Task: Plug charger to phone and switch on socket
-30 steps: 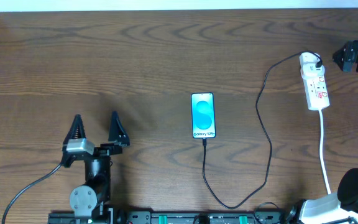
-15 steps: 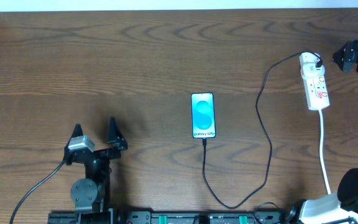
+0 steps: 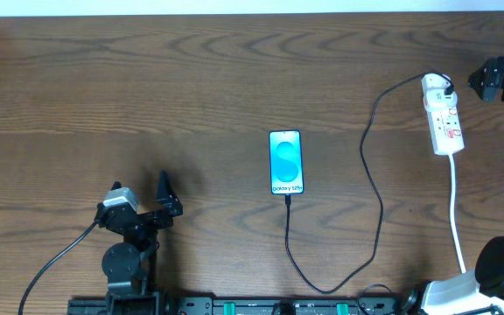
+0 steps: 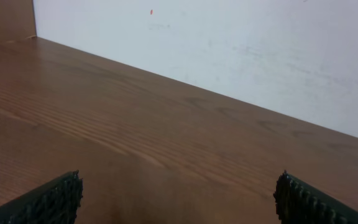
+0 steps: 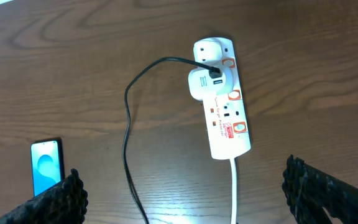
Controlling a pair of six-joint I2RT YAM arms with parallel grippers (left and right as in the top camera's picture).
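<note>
One phone [image 3: 286, 163], flat and screen-up at mid-tabletop [image 3: 191, 87]: bright blue, darker circle, small dark lettering, dark edges. One charger [image 3: 376, 175], thin and black, tip meeting the phone's near short edge, then looping toward the near rim, swinging right and climbing to the far right. One socket [image 3: 443, 115] there, white and elongated, red-marked switches on its face, a white adapter [image 5: 205, 82] seated near its far end with the black lead running into it. One thick white cord [image 3: 456, 210] trailing off its near end. Two tools: left tool [image 3: 138, 185] at near left, well apart from the phone, fingers spread wide, gripping nothing; right tool [image 5: 185, 202] near the strip, likewise spread, empty.
</note>
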